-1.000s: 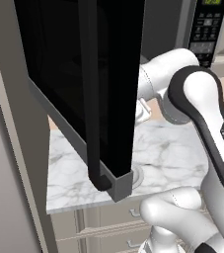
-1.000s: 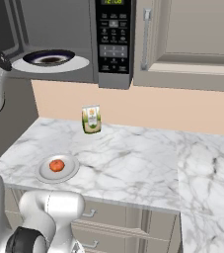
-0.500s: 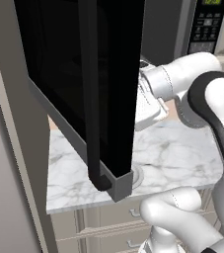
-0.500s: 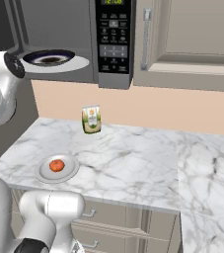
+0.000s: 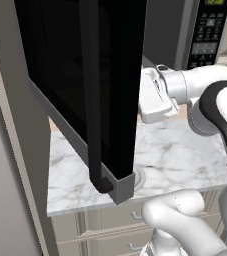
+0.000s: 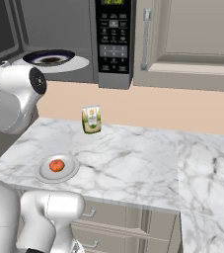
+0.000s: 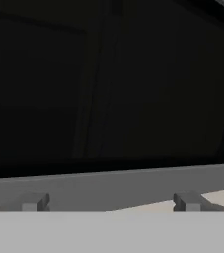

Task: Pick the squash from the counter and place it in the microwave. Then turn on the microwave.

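Swung closer to microwave [image 6: 111, 42], arm; squash [image 6: 57, 165] sits on plate [image 6: 44, 173].

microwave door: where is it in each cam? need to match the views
Left base view: the open microwave door takes up the upper left and centre, its black handle running down it.
Right base view: a sliver of the door at the upper left edge.
Hand view: dark glass across the picture, grey frame below.
Shared landmark in both base views: the button panel.

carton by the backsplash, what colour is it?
The carton is green and white with a yellow label; the right base view shows it best.
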